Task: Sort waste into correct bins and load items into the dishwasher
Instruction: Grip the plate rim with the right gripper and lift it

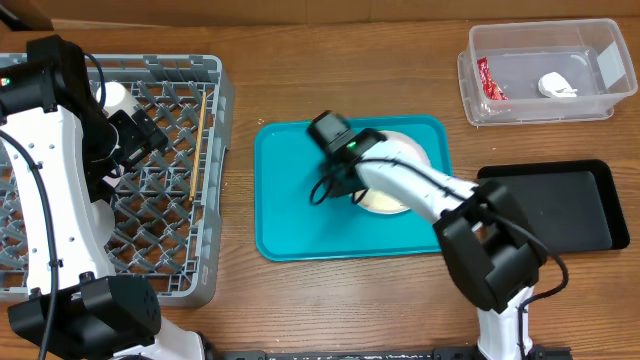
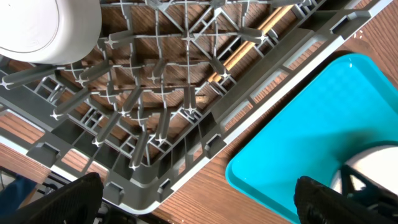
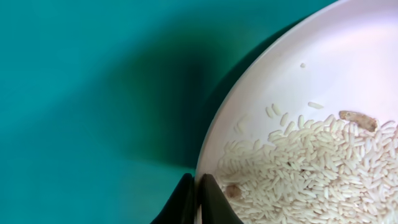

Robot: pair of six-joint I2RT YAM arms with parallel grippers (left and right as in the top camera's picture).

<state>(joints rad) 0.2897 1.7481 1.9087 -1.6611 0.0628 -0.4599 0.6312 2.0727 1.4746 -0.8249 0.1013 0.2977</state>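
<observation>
Beneath the left pincer (image 1: 145, 138), the overhead view shows the dish rack (image 1: 218, 100). A white cup (image 1: 118, 97) sits close beside the pincer, and the chopsticks (image 1: 198, 140) lie on the lattice on its tray-ward side. The right pincer (image 1: 350, 178) meets the large white plate (image 1: 408, 147) at the rim farthest from the bins, over the teal tray (image 1: 300, 220). Well beyond that pincer stand the clear tub (image 1: 540, 110), holding the red wrapper (image 1: 488, 80) and white scrap (image 1: 557, 87), and the black tray (image 1: 560, 205).

Left wrist view: the fingers (image 2: 68, 199) are spread wide with nothing between them. The rack lies directly below, with the cup ahead.

Right wrist view: the fingers (image 3: 211, 202) are drawn together on the plate rim. The rice grains (image 3: 311, 168) are heaped on the plate just ahead of the fingertips.

Judge the step in hand as clearing food waste from the plate. For the next move, raise the plate level so no grains slide off. Carry it to a bin, probably the black tray, since the tub holds the dry waste, and tip it there. Expect the plate to pivot in this thin rim grip. Load the plate into the rack afterwards.
</observation>
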